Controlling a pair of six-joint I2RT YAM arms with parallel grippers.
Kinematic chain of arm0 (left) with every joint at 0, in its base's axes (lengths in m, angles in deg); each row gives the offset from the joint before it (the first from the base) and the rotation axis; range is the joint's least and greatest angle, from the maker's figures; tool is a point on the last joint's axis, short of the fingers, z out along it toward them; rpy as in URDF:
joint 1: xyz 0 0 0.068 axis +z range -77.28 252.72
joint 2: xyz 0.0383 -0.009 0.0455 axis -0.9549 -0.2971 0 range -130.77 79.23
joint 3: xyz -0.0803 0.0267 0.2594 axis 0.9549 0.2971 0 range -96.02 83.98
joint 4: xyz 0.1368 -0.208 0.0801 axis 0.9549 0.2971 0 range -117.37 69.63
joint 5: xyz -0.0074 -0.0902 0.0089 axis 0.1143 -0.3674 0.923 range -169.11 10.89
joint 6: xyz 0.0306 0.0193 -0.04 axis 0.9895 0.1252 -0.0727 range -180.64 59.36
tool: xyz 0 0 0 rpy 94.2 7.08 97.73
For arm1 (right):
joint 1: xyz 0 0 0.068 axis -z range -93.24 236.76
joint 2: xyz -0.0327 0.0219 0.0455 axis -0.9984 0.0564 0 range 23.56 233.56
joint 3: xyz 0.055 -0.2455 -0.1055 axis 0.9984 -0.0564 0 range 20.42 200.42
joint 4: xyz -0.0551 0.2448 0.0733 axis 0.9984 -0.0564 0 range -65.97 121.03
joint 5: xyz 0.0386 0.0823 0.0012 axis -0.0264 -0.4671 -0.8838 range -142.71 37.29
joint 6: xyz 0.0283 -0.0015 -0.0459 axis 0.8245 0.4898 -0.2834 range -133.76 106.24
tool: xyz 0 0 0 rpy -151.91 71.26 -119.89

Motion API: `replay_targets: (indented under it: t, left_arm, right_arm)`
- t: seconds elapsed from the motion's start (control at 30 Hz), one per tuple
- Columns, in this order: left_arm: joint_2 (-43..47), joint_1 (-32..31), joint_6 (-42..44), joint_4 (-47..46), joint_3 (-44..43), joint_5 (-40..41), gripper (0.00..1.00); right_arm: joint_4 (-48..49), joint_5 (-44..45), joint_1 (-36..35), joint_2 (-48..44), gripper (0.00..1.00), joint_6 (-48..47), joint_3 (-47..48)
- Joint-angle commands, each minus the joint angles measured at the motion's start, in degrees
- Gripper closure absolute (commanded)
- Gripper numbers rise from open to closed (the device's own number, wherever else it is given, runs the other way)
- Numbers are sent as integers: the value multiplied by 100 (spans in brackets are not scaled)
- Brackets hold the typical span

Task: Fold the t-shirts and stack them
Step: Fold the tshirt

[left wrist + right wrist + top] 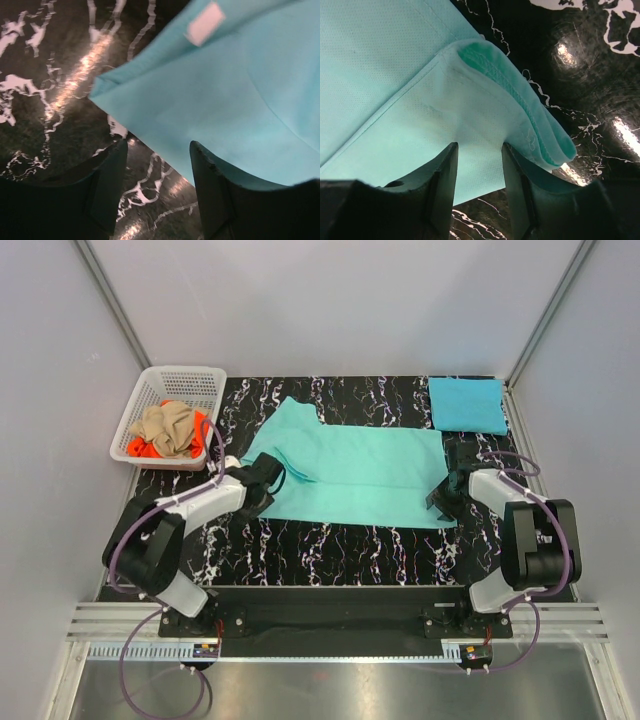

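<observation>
A mint-teal t-shirt lies spread across the middle of the black marbled table. My left gripper is at its left edge. In the left wrist view the left gripper is open, with bare table between the fingers and the cloth edge just beyond, reaching the right finger. My right gripper is at the shirt's near right corner. In the right wrist view the right gripper has its fingers apart, astride the cloth beside a folded hem. A folded sky-blue t-shirt lies at the back right.
A white lattice basket stands at the back left and holds a tan t-shirt over an orange one. Grey walls close in the table on three sides.
</observation>
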Motion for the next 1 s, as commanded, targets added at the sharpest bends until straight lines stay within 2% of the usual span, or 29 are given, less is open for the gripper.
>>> replay_targets:
  t: [0.0,0.1,0.13,0.23,0.37,0.5,0.6,0.67,0.7,0.8,0.83,0.97]
  left_arm:
    - [-430,222,-702,647,-210,117,44]
    - [-895,275,-1194,1438,-377,213,49]
    - [-976,284,-1230,1640,-404,214,54]
    - [-977,284,-1300,1555,-211,82,54]
    - [-354,284,-1486,1440,281,-120,53]
    - [672,222,-1802,2011,204,90,47]
    - [1288,222,-1574,1933,-87,415,38]
    - [1492,222,-1591,1793,-210,564,34]
    - [1615,222,-1565,1731,-271,557,31]
    - [1669,249,-1109,1222,-360,408,28]
    - [1651,284,-716,899,-377,355,28]
    - [1528,433,-89,421,-649,135,27]
  right_arm:
    - [-224,520,-3,-44,52,277,-64]
    - [-242,636,-3,-193,52,374,-221]
    - [-216,627,6,-255,52,374,-274]
    - [-163,539,-3,-509,53,348,-459]
    - [-486,609,-3,-913,53,304,-494]
    - [-603,401,-3,-1397,50,94,-398]
    - [-260,275,6,-1661,50,-4,-232]
    - [-399,241,-3,-1348,51,-21,84]
    - [-513,127,6,-1180,55,-39,399]
    - [-471,126,-3,-783,64,-30,490]
    - [-427,152,-3,-722,68,-39,455]
    - [-50,476,-3,-371,71,-4,288]
